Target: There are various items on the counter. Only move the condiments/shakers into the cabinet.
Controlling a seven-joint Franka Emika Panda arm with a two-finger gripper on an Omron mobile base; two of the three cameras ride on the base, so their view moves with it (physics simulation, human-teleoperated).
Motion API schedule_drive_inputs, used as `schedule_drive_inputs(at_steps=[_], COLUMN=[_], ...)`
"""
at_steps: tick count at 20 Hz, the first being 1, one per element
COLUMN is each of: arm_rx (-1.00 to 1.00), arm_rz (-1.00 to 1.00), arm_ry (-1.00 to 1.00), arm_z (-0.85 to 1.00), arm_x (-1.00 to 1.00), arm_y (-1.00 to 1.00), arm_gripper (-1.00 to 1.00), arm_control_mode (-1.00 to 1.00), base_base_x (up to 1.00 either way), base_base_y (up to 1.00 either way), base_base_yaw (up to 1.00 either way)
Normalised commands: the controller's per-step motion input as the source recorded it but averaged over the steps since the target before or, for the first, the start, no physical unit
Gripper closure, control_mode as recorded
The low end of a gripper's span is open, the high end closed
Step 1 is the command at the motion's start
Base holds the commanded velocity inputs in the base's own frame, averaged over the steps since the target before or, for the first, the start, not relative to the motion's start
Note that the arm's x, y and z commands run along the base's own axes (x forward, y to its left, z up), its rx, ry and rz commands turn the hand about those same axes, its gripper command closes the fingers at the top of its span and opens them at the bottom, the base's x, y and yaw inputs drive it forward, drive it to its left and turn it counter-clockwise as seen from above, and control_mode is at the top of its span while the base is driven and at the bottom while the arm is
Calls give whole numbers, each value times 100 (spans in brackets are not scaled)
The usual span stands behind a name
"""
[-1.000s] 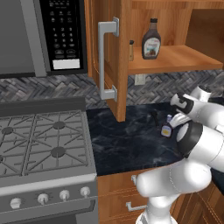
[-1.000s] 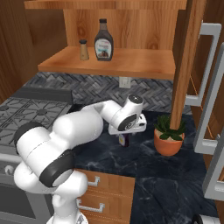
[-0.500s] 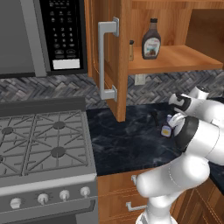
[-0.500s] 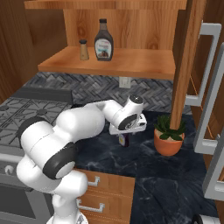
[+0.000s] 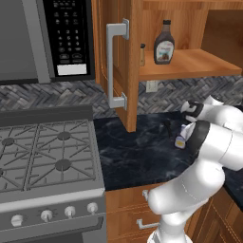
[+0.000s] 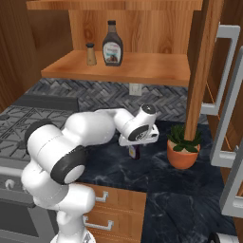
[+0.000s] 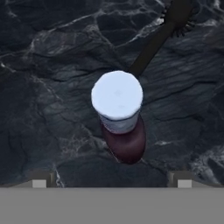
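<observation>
One condiment remains on the surface [image 6: 199,190]: a small dark bottle [image 7: 122,131] with a pale cap [image 7: 117,95], standing upright on the dark marbled stone. The shaker [image 6: 90,54] and the syrup bottle [image 6: 112,43] already stand side by side on the cabinet shelf [image 6: 142,66]. The tool [image 6: 137,142] is poised directly above the remaining bottle, pointing down at it. In the hand view the two fingertips [image 7: 39,181] rise at the lower corners, well apart and clear of the bottle on both sides, so the tool is wide and holds nothing. The bottle sits between the fingertip lines, slightly nearer the right one.

A slim dark object [image 7: 157,39] lies on the stone just beyond the bottle, and its near end appears to pass close by the cap; whether they touch cannot be told. A potted plant [image 6: 182,148] stands near, to the right in the right base view. Neither is to be moved.

Handling, as a judgement: the bottle looks small, light and rigid, with a smooth rounded body that could slip or tip under an off-centre squeeze. Being narrow and upright, it would topple easily if one finger arrives first. The best hold is probably across the body just below the cap, where the label band gives a straight-sided section, with the fingers closing evenly from both sides.
</observation>
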Motion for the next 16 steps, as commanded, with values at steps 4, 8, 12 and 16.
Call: schedule_drive_inputs(at_steps=[4, 8, 12, 16], arm_rx=[3, 4, 2, 1], arm_rz=[1, 1, 1, 1], arm_ry=[0, 0, 0, 0], arm_z=[-5, -3, -4, -5], arm_x=[8, 7, 11, 13], arm_y=[0, 0, 2, 6], arm_gripper=[-100, -100, -100, -100], arm_control_mode=[-100, -100, -100, -100], base_base_x=[0, 0, 0, 0], base_base_y=[0, 0, 0, 0], base_base_yaw=[0, 0, 0, 0])
